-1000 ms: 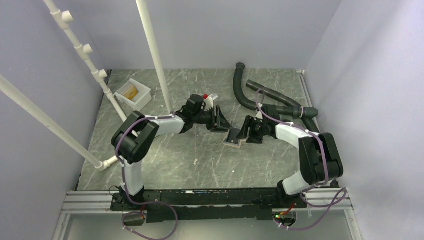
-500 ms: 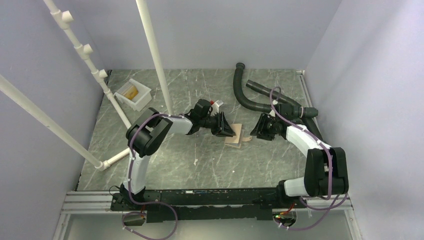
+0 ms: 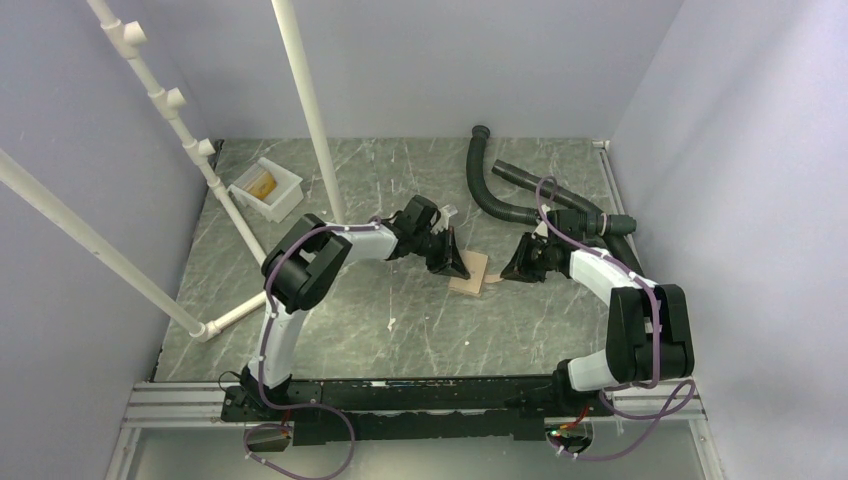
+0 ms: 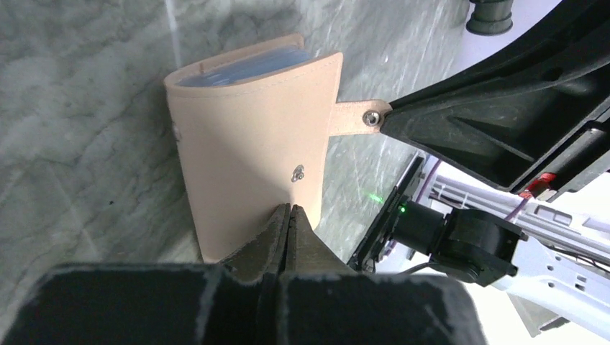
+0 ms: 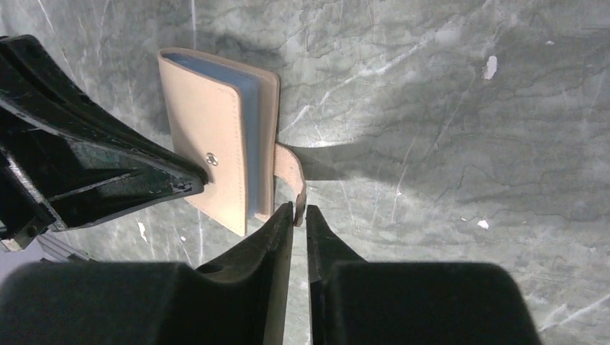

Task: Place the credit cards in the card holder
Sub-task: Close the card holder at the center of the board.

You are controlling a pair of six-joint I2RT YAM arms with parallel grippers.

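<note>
The card holder (image 3: 468, 270) lies folded on the marble table, tan outside with pale blue sleeves at its edge (image 5: 253, 122). My left gripper (image 3: 458, 268) is shut, and its tips (image 4: 290, 208) rest on the holder's cover (image 4: 244, 151) just below the snap stud, with nothing between them. My right gripper (image 3: 505, 275) comes in from the right. Its narrow jaws (image 5: 300, 210) are closing on the end of the snap tab (image 5: 288, 162), which sticks out sideways (image 4: 356, 118). No loose credit cards show; anything inside the holder is hidden.
A white tray (image 3: 285, 190) with something yellowish in it stands at the back left. Black corrugated hoses (image 3: 520, 195) lie at the back right, close behind the right arm. White pipes (image 3: 310, 110) cross the left half. Walls close in the sides.
The left gripper has closed, and the right one is closing. The left one came down onto the holder's cover. The right one pulled away to the right, then came back to the snap tab. The holder now lies folded.
</note>
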